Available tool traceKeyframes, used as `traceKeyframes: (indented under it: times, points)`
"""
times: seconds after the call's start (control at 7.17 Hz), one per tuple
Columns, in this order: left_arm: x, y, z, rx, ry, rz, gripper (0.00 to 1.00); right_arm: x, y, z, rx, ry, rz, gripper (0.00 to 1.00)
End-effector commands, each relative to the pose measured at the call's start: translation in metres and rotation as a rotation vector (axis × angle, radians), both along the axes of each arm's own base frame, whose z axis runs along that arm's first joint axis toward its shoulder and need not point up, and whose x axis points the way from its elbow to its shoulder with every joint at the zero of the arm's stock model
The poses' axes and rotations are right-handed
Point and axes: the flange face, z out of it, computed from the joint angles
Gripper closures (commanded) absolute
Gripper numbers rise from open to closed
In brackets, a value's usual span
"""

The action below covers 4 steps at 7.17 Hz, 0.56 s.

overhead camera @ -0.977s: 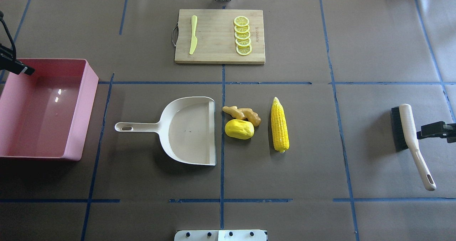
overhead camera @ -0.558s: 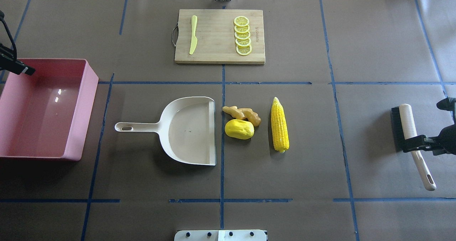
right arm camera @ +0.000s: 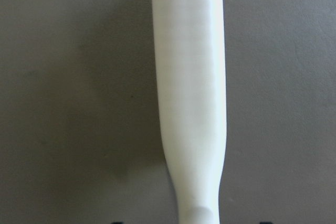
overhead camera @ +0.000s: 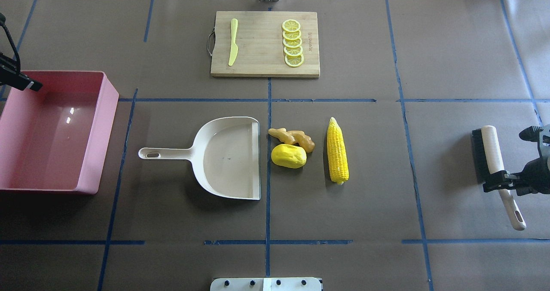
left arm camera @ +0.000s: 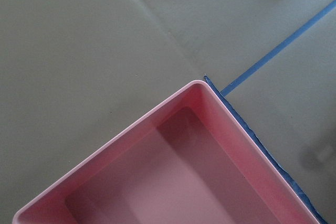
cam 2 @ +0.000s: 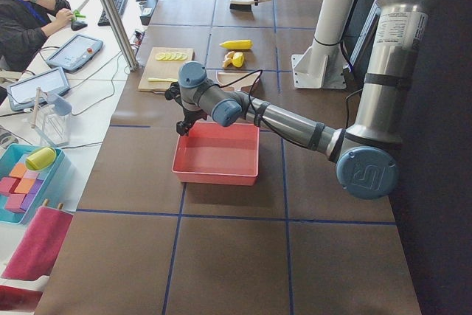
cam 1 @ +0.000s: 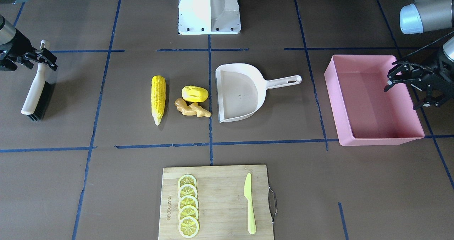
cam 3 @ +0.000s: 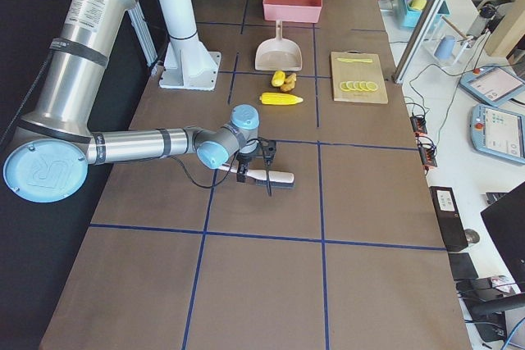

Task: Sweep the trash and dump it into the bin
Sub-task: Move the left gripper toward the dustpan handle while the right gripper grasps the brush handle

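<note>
right claw | slid down brush handle | jaws open astride

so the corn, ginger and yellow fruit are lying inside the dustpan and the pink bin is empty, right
Not quite. The corn, ginger and yellow fruit lie on the table just outside the open edge of the dustpan, not inside it, as the overhead exterior view shows. The pink bin is indeed empty.

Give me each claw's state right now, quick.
Left claw: open, empty, over the bin.
Right claw: open, straddling the brush handle, not yet clamped on it.
</note>
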Motion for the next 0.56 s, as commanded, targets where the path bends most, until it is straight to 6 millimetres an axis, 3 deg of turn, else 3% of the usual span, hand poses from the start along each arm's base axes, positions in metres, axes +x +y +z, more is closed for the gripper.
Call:
traceKeyframes:
  times: [0.0, 0.42]
  points:
    - [-0.0002, -0.0002, 0.0002, 0.003, -0.003, -0.001, 0.00, -0.0005, -0.0003, 0.0016, -0.004, 0.002, 0.000, 0.24]
    - [-0.0003, 0.0001, -0.0013, 0.006, -0.002, -0.001, 0.00, -0.0030, 0.0023, 0.0032, -0.010, 0.009, -0.012, 0.79]
